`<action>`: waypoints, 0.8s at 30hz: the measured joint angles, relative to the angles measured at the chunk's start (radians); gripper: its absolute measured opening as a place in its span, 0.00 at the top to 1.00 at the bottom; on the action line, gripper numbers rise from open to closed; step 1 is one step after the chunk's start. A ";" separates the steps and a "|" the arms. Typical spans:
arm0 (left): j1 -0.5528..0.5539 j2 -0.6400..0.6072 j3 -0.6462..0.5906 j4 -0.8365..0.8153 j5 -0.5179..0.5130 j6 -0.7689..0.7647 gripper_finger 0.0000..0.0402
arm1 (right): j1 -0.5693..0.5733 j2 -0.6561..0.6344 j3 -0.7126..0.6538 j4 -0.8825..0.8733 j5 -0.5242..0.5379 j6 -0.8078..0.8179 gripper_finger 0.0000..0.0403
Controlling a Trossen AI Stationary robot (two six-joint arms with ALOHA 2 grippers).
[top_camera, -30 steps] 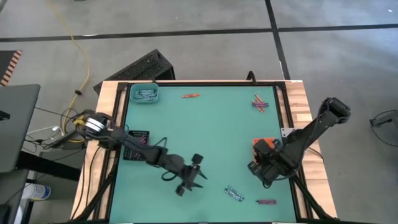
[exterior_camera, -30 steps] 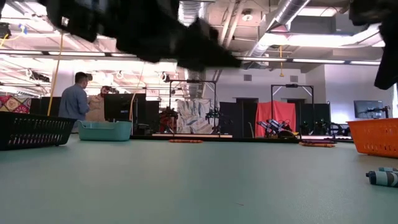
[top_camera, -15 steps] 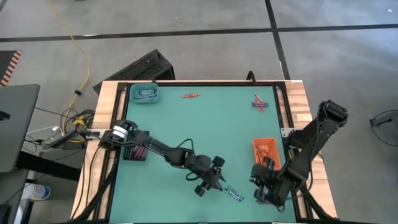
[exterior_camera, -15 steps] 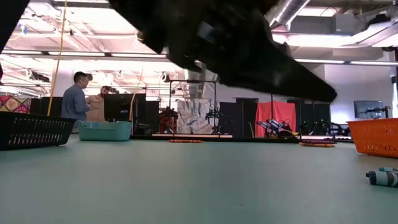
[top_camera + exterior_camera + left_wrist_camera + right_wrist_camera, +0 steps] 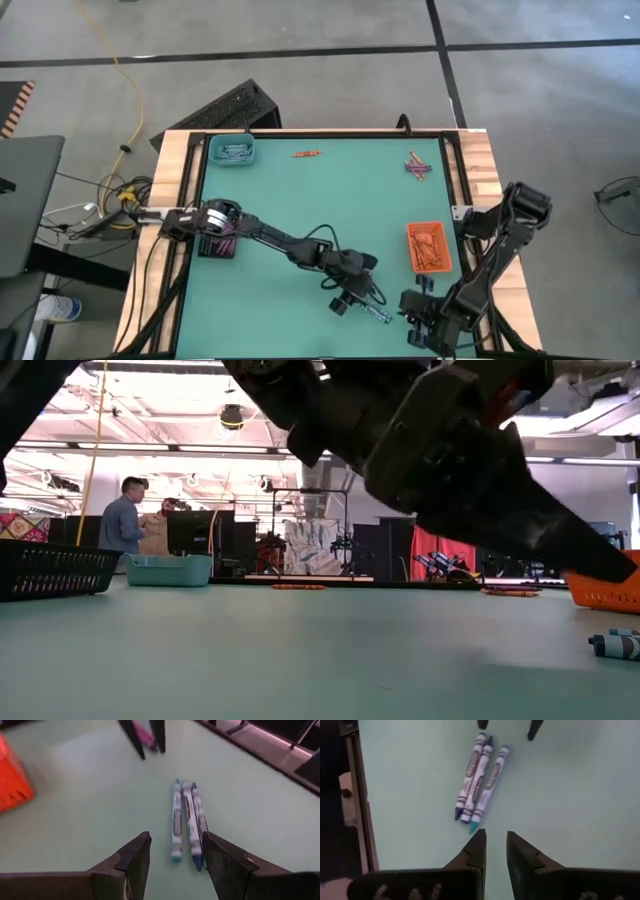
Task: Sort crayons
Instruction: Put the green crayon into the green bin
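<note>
Crayons (image 5: pixel 186 822) in pale blue-grey, three of them side by side and touching, lie on the green surface (image 5: pixel 300 220) near its front edge, and your left tool (image 5: pixel 172 857) hangs right over their near ends with its fingers (image 5: pixel 135 860) partly open, nothing between them. From above you see that left tool (image 5: pixel 352 296) reached far across, just beside the same crayons.

Your right tool (image 5: pixel 428 322) sits at the front right corner of the surface, just beside the left one. Its fingers (image 5: pixel 476 851) stand close together with a narrow gap and pinch nothing; the three crayons lie ahead of its tips, apart from them.

Farther off you have an orange tray (image 5: pixel 429 248) with orange-red crayons in it near the right edge, a teal tray (image 5: pixel 231 151) at the far left corner, and a black tray (image 5: pixel 219 245) at the left edge. Loose crayons lie at the far edge: an orange-red pair (image 5: pixel 306 154) and a purple cluster (image 5: pixel 417 165).
</note>
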State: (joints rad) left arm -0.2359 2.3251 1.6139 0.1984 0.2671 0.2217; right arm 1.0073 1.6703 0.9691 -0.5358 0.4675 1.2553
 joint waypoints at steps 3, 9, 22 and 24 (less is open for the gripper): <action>0.000 0.008 0.008 -0.007 0.010 -0.017 0.58 | 0.000 0.017 0.000 0.023 -0.003 0.000 0.83; 0.004 0.036 0.013 -0.009 -0.023 -0.065 0.58 | 0.005 0.040 0.000 0.043 -0.044 0.000 0.83; 0.006 0.036 0.013 -0.011 -0.037 -0.062 0.58 | -0.026 0.106 0.000 0.178 -0.107 -0.080 0.83; 0.006 0.036 0.013 -0.013 -0.037 -0.061 0.58 | -0.041 0.133 0.001 0.177 -0.144 -0.079 0.83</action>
State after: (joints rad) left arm -0.2302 2.3608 1.6268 0.1858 0.2302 0.1608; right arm 0.9666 1.8033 0.9700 -0.3591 0.3233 1.1765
